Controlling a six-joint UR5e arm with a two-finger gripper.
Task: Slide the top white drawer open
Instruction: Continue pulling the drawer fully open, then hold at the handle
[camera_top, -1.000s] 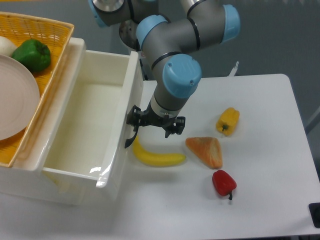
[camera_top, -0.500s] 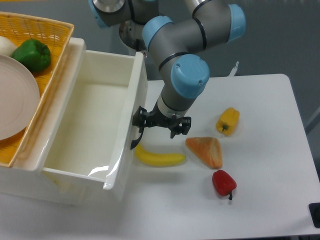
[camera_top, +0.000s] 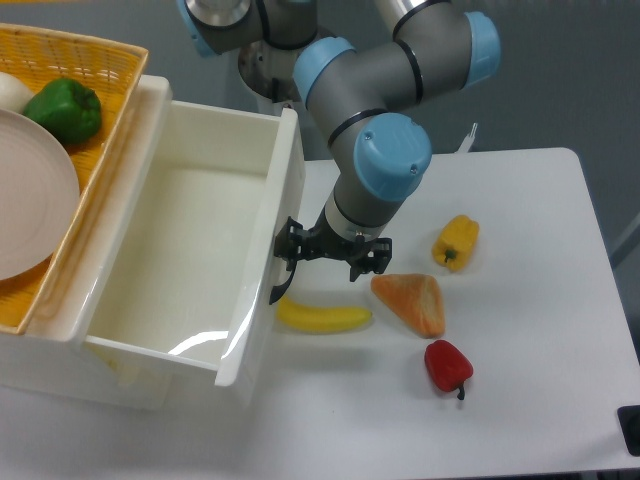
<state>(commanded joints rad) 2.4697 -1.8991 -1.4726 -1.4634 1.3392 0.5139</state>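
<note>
The top white drawer (camera_top: 190, 260) stands pulled far out, left of the gripper (camera_top: 322, 252), whose fingers sit at its black handle (camera_top: 283, 282); whether they clamp it I cannot tell. Below lies a banana (camera_top: 322, 317), just right a bread wedge (camera_top: 411, 302)

A lab: robot arm (camera_top: 385, 120) over white table (camera_top: 520, 300)

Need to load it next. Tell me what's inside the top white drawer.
The top white drawer shows only bare white floor and walls; nothing visible inside. Its near-right corner is hidden behind the front panel.
</note>
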